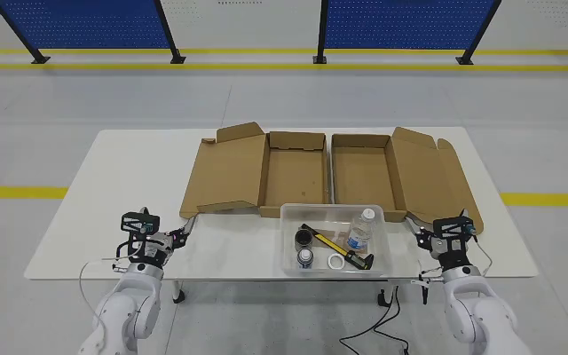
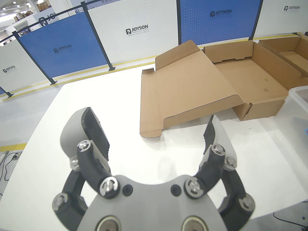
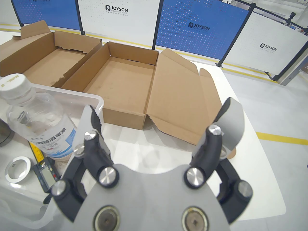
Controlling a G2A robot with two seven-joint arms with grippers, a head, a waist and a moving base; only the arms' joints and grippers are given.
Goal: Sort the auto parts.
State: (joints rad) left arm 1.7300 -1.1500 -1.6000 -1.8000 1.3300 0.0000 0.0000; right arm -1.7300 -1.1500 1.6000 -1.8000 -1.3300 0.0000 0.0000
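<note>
The left tool hovers over the near left part of the white desk, fingers apart and holding nothing. The right tool hangs at the near right edge, also spread apart and holding nothing, just beside a clear bin. The bin stands at the desk's near edge between the tools and holds a bottle, a caliper, a metal ring and a dark can; behind it, side by side, lie an open left box and right box.
</note>
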